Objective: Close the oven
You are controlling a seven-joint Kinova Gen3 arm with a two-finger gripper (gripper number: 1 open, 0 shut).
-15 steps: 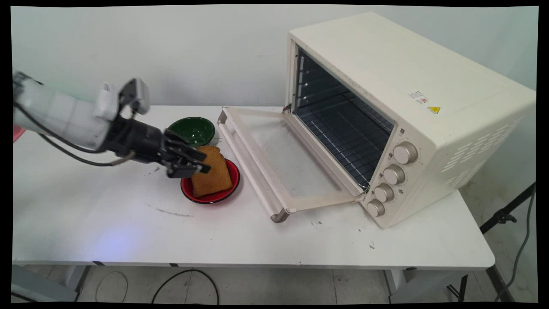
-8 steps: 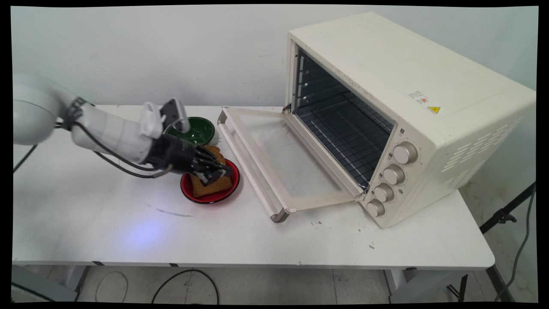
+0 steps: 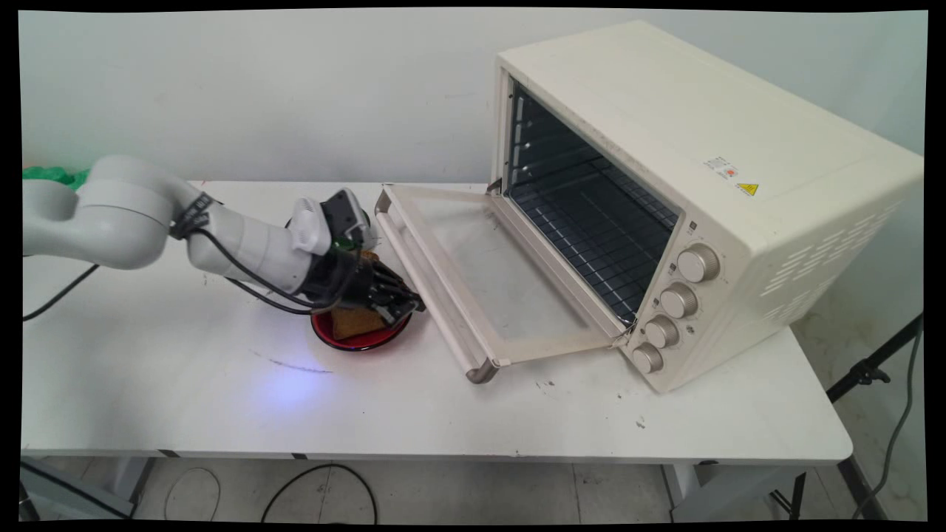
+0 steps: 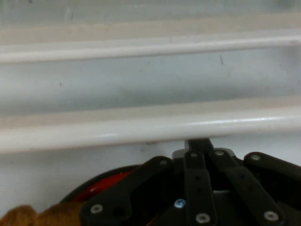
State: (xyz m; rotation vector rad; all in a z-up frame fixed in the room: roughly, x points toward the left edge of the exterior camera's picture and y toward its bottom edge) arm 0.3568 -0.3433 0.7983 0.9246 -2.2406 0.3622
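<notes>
My gripper (image 3: 412, 304) is shut with nothing between its fingers. It hangs low over the right side of a red plate (image 3: 362, 343) holding a slice of brown toast (image 3: 353, 322). The tips lie close to the handle bar (image 3: 436, 295) of the open oven door (image 3: 510, 281). In the hand view the shut gripper (image 4: 198, 141) points at that pale handle bar (image 4: 141, 127). The plate's red rim (image 4: 96, 186) and a corner of toast (image 4: 28, 217) show at the lower left. The wrist hides most of the toast in the main view.
A cream toaster oven (image 3: 702, 170) stands on the table's right half, its door folded down flat and a wire rack (image 3: 591, 229) inside. A green bowl behind the plate is almost wholly hidden by the wrist. Something green (image 3: 52, 176) shows at the far left.
The arm has swung right and lower across the plate. The gripper went from the toast's left edge, over the toast, to the plate's right side by the door handle. The toast stays put.
</notes>
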